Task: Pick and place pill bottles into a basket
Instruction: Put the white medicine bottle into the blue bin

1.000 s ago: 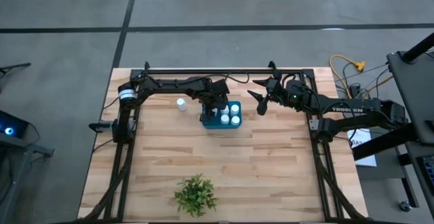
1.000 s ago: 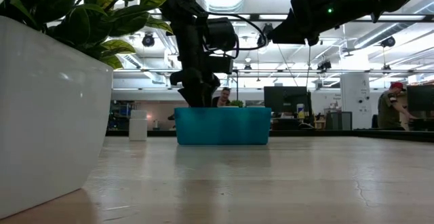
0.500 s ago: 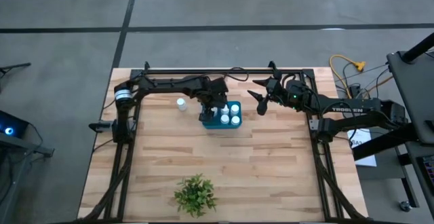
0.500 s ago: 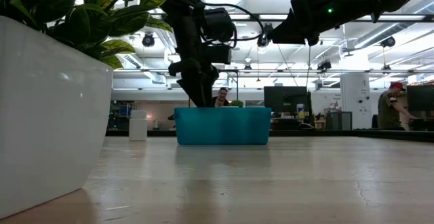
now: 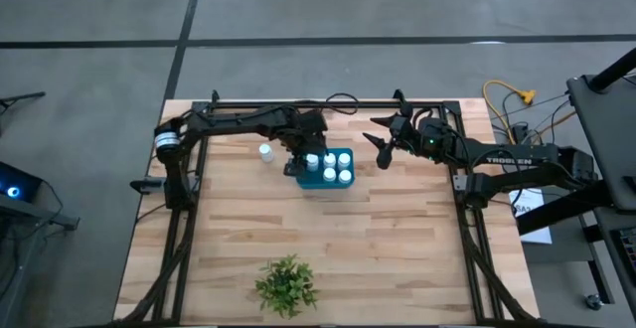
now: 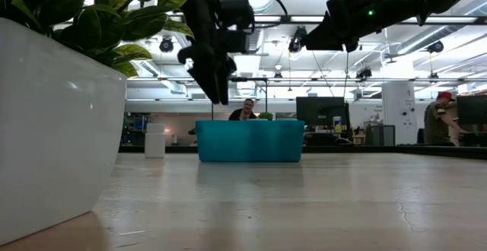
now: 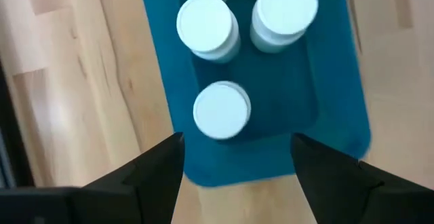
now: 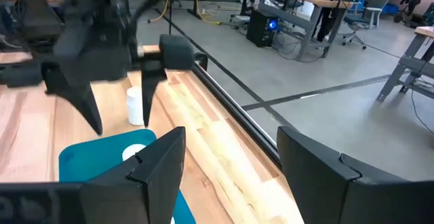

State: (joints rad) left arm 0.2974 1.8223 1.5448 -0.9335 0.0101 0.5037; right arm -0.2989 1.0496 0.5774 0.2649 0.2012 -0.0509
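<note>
The teal-blue basket stands at the table's far middle and holds several white pill bottles, standing upright. The one nearest my left gripper stands at the basket's left end. One more bottle stands on the table left of the basket; it also shows in the low view. My left gripper is open and empty, in the air above the basket's left end. My right gripper is open and empty, held high to the right of the basket.
A green plant in a white pot stands near the table's front edge and fills the left of the low view. The black frame rail runs along the far edge. Bare wood lies between basket and plant.
My left gripper has risen out of the basket's left end and shifted a little toward the table's left edge. A bottle now shows standing where the gripper was. My right arm has kept still.
</note>
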